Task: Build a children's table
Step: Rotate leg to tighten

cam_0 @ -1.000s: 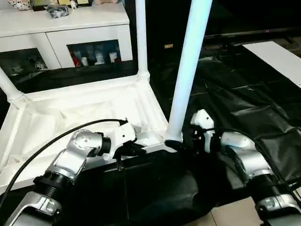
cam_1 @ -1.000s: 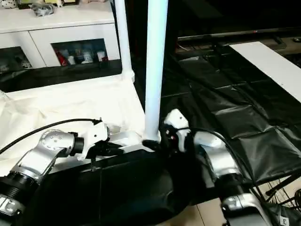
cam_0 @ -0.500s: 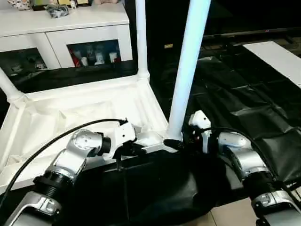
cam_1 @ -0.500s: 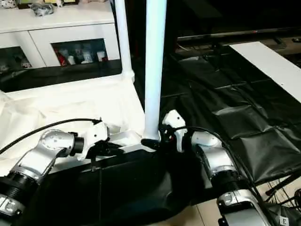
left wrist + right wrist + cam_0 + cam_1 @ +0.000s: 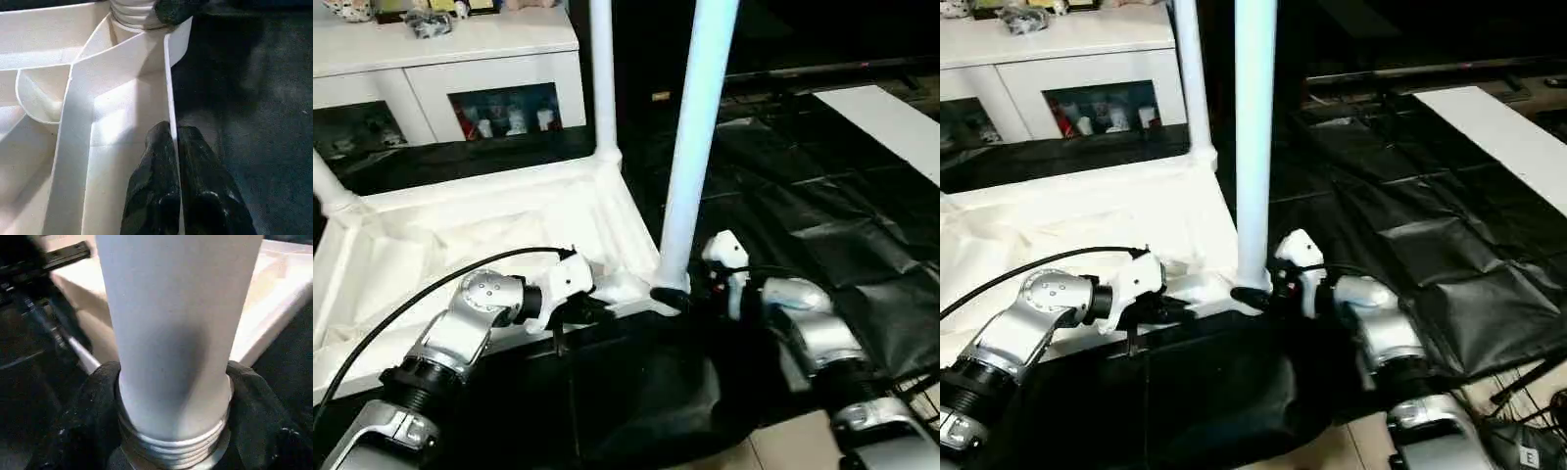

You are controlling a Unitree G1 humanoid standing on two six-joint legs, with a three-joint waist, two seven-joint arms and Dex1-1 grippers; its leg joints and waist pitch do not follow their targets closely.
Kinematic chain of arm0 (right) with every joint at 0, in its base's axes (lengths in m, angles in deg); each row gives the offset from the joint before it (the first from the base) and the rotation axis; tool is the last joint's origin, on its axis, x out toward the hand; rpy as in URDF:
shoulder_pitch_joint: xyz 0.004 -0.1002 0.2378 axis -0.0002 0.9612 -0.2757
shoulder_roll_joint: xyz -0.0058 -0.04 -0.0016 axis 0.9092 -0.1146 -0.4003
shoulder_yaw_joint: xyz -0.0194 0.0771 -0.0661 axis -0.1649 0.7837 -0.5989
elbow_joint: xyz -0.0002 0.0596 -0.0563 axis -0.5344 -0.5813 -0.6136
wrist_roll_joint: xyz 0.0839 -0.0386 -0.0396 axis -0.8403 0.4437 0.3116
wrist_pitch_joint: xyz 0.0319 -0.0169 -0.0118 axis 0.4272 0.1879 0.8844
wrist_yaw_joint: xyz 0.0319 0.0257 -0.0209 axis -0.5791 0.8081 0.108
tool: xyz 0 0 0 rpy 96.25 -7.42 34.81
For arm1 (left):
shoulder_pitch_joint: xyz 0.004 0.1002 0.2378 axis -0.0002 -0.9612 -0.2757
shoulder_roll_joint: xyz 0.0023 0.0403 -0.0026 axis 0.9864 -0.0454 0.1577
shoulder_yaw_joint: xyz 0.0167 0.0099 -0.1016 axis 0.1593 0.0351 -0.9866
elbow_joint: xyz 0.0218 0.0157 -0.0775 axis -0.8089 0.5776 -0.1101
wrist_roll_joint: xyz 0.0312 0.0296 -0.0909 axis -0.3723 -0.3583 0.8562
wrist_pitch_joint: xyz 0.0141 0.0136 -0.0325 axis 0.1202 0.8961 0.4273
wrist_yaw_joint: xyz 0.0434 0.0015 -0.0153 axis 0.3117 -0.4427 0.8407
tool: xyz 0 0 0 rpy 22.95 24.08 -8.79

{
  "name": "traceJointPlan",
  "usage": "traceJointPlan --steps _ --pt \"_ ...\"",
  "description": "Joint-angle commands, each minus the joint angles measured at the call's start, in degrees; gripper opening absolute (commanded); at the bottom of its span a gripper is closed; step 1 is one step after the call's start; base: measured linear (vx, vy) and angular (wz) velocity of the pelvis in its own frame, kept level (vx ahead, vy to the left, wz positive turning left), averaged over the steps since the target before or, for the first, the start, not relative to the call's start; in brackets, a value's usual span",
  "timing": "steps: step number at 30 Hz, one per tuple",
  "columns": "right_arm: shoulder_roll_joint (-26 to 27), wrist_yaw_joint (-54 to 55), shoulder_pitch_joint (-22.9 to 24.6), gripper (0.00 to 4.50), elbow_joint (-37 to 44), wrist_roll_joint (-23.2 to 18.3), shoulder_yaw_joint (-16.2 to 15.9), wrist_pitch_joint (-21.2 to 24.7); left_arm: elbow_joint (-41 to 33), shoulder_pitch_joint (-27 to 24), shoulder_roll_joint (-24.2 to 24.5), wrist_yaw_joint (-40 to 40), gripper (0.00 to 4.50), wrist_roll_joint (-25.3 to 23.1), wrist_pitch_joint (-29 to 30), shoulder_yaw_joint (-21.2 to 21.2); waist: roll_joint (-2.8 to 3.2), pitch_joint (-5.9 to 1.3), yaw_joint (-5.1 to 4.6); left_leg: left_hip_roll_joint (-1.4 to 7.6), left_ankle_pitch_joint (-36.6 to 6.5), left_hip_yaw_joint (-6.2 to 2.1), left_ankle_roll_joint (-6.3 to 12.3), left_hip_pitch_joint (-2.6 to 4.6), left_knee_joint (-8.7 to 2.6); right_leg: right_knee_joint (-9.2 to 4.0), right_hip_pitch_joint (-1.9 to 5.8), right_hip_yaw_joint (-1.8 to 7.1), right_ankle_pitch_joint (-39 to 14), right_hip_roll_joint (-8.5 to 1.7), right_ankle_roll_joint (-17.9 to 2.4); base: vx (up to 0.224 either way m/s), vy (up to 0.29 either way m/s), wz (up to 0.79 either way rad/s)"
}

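Head pair: high behind both silver forearms, looking forward and down; both eyes share the upturned tabletop [image 5: 460,225], the near leg [image 5: 690,147] and the white cabinet [image 5: 450,69] beyond, with the right eye set slightly to one side.
Left wrist: very close, looking along the left pincer [image 5: 174,142] down the tabletop's thin rim; the near leg's threaded end sits far off.
Right wrist: pressed up close to the near leg's base, right pincer [image 5: 171,396] fingers [image 5: 93,411] on either side.

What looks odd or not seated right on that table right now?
The near leg leans slightly, and its threads still show above the corner socket, so it isn't screwed fully in. The right gripper clasps its base.
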Motion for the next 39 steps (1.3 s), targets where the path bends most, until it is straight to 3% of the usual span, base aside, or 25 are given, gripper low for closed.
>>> traceJointPlan --steps 1,5,10,14,15,16,18,20,21,23,27,28,30,32,34,35,39 --pt "2.82 9.08 -0.36 2.73 -2.16 1.71 1.43 0.61 0.02 0.1 -3.1 3.91 0.0 -0.65 1.98 0.47 -0.65 -3.49 0.32 1.4 -15.88 -0.31 1.73 0.49 -4.16 -4.26 2.52 1.96 -18.89 -2.78 -12.02 0.0 0.0 0.0" --pt "8.38 19.39 -0.77 2.72 -2.69 0.73 3.88 4.42 0.6 1.33 -8.54 10.67 0.0 -0.49 6.4 -0.62 -0.6 -3.25 -0.04 1.28 -18.49 -0.48 0.52 0.87 -4.39 -4.87 2.17 2.01 -23.91 -2.7 -10.1 0.0 0.0 0.0" --pt "13.15 33.67 -3.8 2.72 -7.38 3.49 4.82 5.48 3.64 3.91 -15.78 20.13 0.0 -2.21 11.79 -0.75 -0.4 -3.23 -0.15 1.04 -19.39 -0.56 -0.11 0.96 -4.42 -5.26 1.88 1.93 -25.89 -2.67 -9.15 0.0 0.0 0.0" --pt "16.66 40.89 -6.49 2.72 -11.79 4.61 5.91 5.22 9.22 7.57 -21.83 27.0 0.0 -3.96 13.37 -1.35 -0.96 -3.24 0.07 0.68 -20.54 -0.51 0.56 1.33 -4.19 -6.09 1.5 1.8 -29.35 -2.76 -7.17 0.0 0.0 0.0" --pt "16.8 40.9 -6.45 2.72 -11.92 4.89 5.74 5.18 9.84 8.0 -22.11 27.4 0.0 -4.26 13.12 -1.28 -0.92 -3.19 0.16 0.65 -20.57 -0.51 0.72 1.32 -4.21 -6.18 1.48 1.77 -29.65 -2.73 -6.92 0.0 0.0 0.0" --pt "16.92 39.95 -6.27 2.72 -11.76 4.64 5.69 4.98 10.06 8.15 -22.09 27.39 0.0 -4.45 12.84 -1.13 -1.27 -3.14 0.19 0.66 -20.62 -0.48 0.9 1.28 -4.24 -6.3 1.45 1.72 -30.13 -2.71 -6.58 0.0 0.0 0.0" --pt "17.18 37.56 -5.6 2.72 -10.9 4.08 5.59 4.37 10.51 8.53 -21.74 27.23 0.0 -5.04 11.99 -0.71 -1.29 -3.29 0.49 0.82 -19.29 -0.65 1.6 0.74 -4.49 -6.1 1.9 1.75 -29.07 -2.94 -6.04 0.0 0.0 0.0" --pt "17.16 37.42 -5.31 2.72 -10.37 3.86 5.83 3.69 10.39 8.58 -21.21 26.88 0.0 -5.21 11.56 -0.69 -1.18 -3.31 0.54 0.93 -19.56 -0.65 1.56 0.83 -4.55 -6.12 1.72 1.74 -28.49 -2.87 -6.01 0.0 0.0 0.0" --pt "16.96 36.97 -5.23 3.07 -10.02 3.32 6.36 3.12 10.07 8.42 -20.42 26.15 0.0 -5.42 11.14 -0.54 -1.31 -3.25 0.51 0.91 -19.86 -0.64 1.59 0.8 -4.58 -6.1 1.73 1.74 -28.67 -2.88 -6.07 0.0 0.0 0.0" --pt "16.19 36.29 -5.42 3.07 -9.6 2.79 7.06 2.09 9.32 7.85 -18.89 24.68 0.0 -5.77 10.3 -0.32 -0.96 -3.35 0.56 0.92 -19.92 -0.74 1.6 0.71 -4.62 -6.13 1.81 1.71 -29.16 -3.05 -5.75 0.0 0.0 0.0" --pt "12.33 32.93 -4.84 3.52 -7.16 3.99 6.01 -0.31 7.99 6.35 -15.58 21.39 0.0 -6.17 8.71 -0.17 -1.24 -3.49 0.47 1.0 -18.12 -0.61 2.03 0.25 -4.63 -5.93 2.07 1.81 -26.38 -3.0 -6.28 0.0 0.0 0.0" --pt "11.06 31.2 -4.31 3.52 -6.01 4.15 5.74 -0.8 7.34 5.84 -14.71 20.49 0.0 -5.91 8.74 -0.32 -1.51 -3.52 0.61 0.96 -17.06 -0.46 2.47 0.2 -4.49 -5.81 2.13 1.81 -24.97 -2.92 -6.67 0.0 0.0 0.0" --pt "10.31 30.09 -3.96 3.6 -5.28 4.23 5.56 -1.1 6.89 5.5 -14.17 19.89 0.0 -5.7 8.81 -0.44 -1.35 -3.6 0.74 1.01 -15.44 -0.44 2.88 0.04 -4.46 -5.53 2.36 1.82 -23.37 -3.01 -7.4 0.0 0.0 0.0" --pt "4.91 20.2 -1.22 3.6 -0.21 3.16 4.18 -2.74 3.95 3.19 -10.05 14.32 0.0 -4.17 5.98 -0.45 -1.33 -3.66 0.83 1.01 -14.11 -0.41 3.29 -0.19 -4.35 -5.28 2.69 1.81 -21.74 -2.98 -7.81 0.0 0.0 0.0" --pt "2.91 16.3 -0.28 3.6 1.55 2.56 3.59 -3.2 3.18 2.26 -8.38 11.46 0.0 -3.31 3.48 -0.33 -1.31 -3.84 0.87 1.21 -12.16 -0.37 4.26 -0.32 -4.2 -4.76 2.7 1.85 -17.38 -2.79 -8.76 0.0 0.0 0.0" --pt "1.24 12.55 0.38 3.6 2.92 1.81 3.49 -3.84 2.29 1.25 -6.7 8.27 0.0 -2.25 2.96 -0.27 -1.47 -3.85 0.76 1.11 -11.77 -0.3 4.68 -0.32 -4.12 -4.64 2.79 1.77 -16.12 -2.68 -9.67 0.0 0.0 0.0" --pt "-2.94 3.16 2.2 3.6 7.1 -1.26 3.14 -3.77 -0.54 -1.19 -1.68 -0.37 0.0 0.6 0.53 -0.54 -1.18 -3.85 0.86 1.51 -11.12 -0.3 5.61 -0.05 -4.11 -4.08 2.72 1.82 -12.9 -2.59 -11.82 0.0 0.0 0.0"
